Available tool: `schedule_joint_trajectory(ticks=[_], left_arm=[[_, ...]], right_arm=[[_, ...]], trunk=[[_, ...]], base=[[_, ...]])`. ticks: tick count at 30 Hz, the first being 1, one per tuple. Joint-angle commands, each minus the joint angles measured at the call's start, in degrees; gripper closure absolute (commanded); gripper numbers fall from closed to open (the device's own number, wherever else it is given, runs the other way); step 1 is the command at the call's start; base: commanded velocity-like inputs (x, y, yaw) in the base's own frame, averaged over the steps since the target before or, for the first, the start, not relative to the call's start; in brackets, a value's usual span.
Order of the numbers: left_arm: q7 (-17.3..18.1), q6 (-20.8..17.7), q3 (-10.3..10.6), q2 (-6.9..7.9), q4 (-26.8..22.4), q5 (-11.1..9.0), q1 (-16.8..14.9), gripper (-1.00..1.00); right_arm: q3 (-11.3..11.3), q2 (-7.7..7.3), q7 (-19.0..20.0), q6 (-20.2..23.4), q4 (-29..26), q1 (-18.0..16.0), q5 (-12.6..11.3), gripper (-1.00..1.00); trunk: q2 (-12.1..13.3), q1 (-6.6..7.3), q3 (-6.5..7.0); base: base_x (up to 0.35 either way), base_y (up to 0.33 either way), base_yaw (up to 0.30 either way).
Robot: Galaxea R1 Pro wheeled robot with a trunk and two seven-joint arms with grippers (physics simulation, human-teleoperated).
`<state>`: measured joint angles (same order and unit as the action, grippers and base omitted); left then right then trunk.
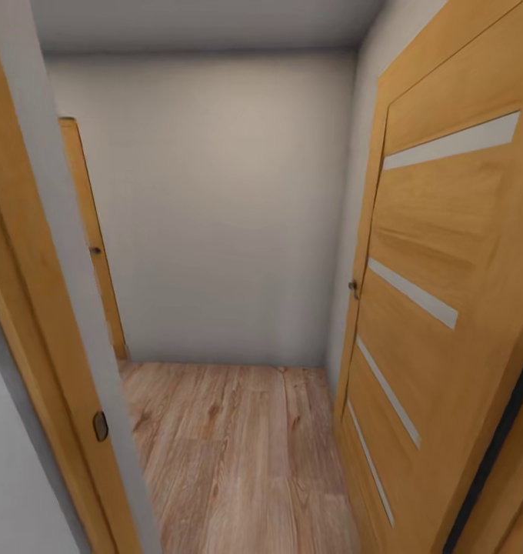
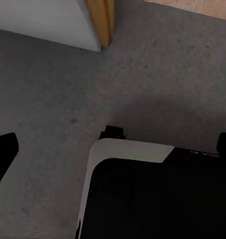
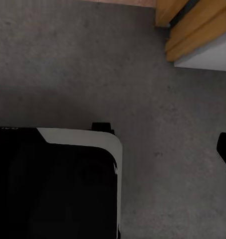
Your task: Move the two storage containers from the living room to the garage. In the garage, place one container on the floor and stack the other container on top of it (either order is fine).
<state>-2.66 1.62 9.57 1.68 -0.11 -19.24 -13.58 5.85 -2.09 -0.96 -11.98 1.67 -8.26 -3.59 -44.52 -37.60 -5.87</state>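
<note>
The two storage containers are out of view. My left gripper point(image 2: 114, 144) hangs open over the dark grey concrete floor point(image 2: 53, 89), its black fingertips point(image 2: 3, 149) far apart with nothing between them. My right gripper point(image 3: 113, 147) is over the same floor point(image 3: 58, 59). One of its fingertips point(image 3: 225, 149) shows at the picture's edge, spread wide, and it holds nothing. Under both grippers lies my black and white base point(image 2: 157, 199).
The head view looks through a doorway into a narrow hallway with light wood planks point(image 1: 231, 454) that ends at a white wall point(image 1: 231, 215). An open wooden door with pale stripes point(image 1: 446, 292) stands at the right, the door frame point(image 1: 31, 308) close at the left, another door point(image 1: 92, 246) further in.
</note>
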Motion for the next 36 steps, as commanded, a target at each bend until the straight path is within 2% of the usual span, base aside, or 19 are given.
schedule_joint_trajectory(ticks=[1,10,14,18,22,36], left_arm=[[-0.12,0.14,0.48,-0.01,0.02,-0.44,-0.04,-1.0],[-0.09,0.27,0.51,-0.16,0.02,-0.38,-0.01,-1.0],[-0.12,0.3,0.42,-0.3,0.02,-0.53,-0.03,-1.0],[-0.07,0.3,0.37,-0.36,0.02,-2.24,-0.02,-1.0],[0.01,0.32,0.36,-0.36,0.02,-3.0,-0.02,-1.0],[-0.03,0.32,0.36,-0.27,0.02,-3.22,-0.03,-1.0]], right_arm=[[0.48,0.02,-0.1,-0.33,0.18,-0.09,-0.37,-1.0],[0.48,-0.01,-0.1,-0.33,0.18,-0.09,-0.37,-1.0],[0.48,0.0,-0.1,-0.33,0.18,-0.09,-0.37,-1.0],[0.48,0.03,-0.1,-0.33,0.18,-0.09,-0.37,-1.0],[0.48,-0.01,-0.1,-0.33,0.18,-0.09,-0.37,-1.0],[0.53,0.01,-0.1,-0.25,0.18,-0.09,-0.37,-1.0]], trunk=[[-0.06,-0.04,-0.09],[-0.06,-0.04,-0.09],[-0.06,-0.04,-0.09],[-0.06,-0.04,-0.09],[-0.06,-0.04,-0.09],[-0.06,-0.04,-0.09]], base=[[0.321,0.0,0.0],[0.279,0.0,0.0],[0.049,0.0,0.0],[0.019,-0.025,0.0],[0.078,-0.196,0.0],[0.02,-0.048,0.0]])
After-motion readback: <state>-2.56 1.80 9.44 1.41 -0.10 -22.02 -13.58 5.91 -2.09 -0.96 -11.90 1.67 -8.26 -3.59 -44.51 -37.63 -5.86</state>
